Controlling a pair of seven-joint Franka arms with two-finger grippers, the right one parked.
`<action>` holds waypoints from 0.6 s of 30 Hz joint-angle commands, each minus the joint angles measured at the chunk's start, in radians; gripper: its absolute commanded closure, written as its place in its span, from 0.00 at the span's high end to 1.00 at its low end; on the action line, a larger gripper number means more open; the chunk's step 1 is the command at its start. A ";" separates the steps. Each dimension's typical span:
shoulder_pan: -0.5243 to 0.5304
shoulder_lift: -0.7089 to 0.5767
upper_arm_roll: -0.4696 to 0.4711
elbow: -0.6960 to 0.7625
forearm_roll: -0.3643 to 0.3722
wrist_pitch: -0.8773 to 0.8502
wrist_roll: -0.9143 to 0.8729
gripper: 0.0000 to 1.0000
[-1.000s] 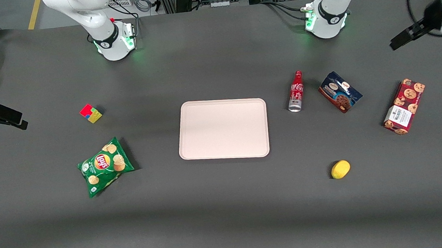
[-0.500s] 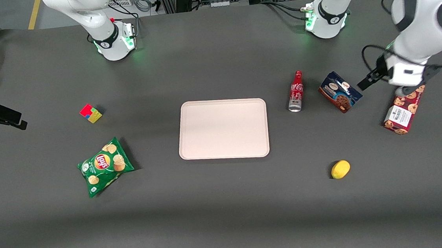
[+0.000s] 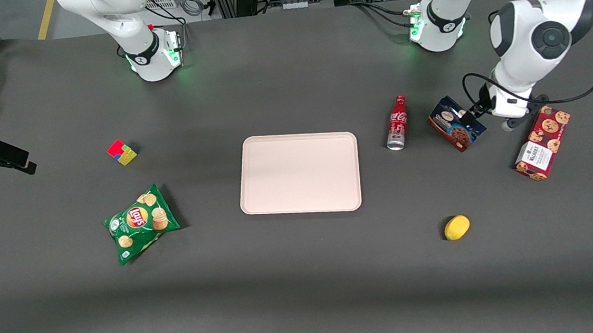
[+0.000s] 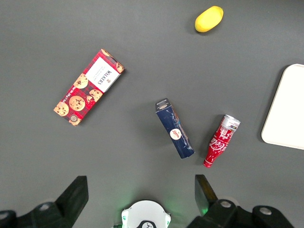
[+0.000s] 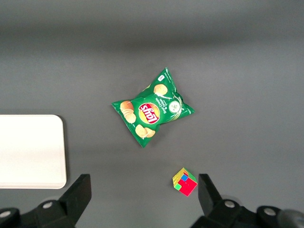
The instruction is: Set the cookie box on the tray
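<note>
The end effector [image 4: 141, 187] is hanging open and empty above the bench [image 3: 294, 272], its two fingers [image 4: 76, 192] spread wide, just beside the cookie box [image 3: 455, 122] toward the working arm's end. Seen from the wrist, the box is sitting at about one o'clock from the end effector, its long axis running from eleven to five o'clock. It is resting on a narrow side, dark navy with a round white logo, between the soda bottle [image 3: 397, 122] and the red cookie box [image 3: 542, 143]. The tray [image 3: 299, 173] is lying well apart, toward the parked arm.
</note>
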 commanded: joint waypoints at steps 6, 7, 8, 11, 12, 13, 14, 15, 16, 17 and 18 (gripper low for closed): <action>0.006 0.093 0.004 0.001 -0.002 0.114 -0.003 0.79; 0.006 0.094 0.004 0.001 -0.002 0.116 -0.005 0.73; 0.006 0.095 0.004 0.001 -0.002 0.116 -0.005 0.68; 0.005 0.094 0.004 0.001 -0.001 0.115 -0.029 0.39; 0.003 0.095 0.002 0.001 -0.001 0.113 -0.038 0.33; 0.003 0.094 0.002 0.003 -0.001 0.112 -0.038 0.28; 0.003 0.094 0.002 0.004 -0.001 0.108 -0.038 0.26; 0.003 0.094 0.000 0.006 -0.001 0.104 -0.037 0.26; 0.002 0.092 0.000 0.007 -0.001 0.102 -0.038 0.26; 0.002 0.092 0.000 0.009 -0.002 0.102 -0.037 0.26; 0.002 0.090 0.000 0.014 -0.001 0.099 -0.035 0.26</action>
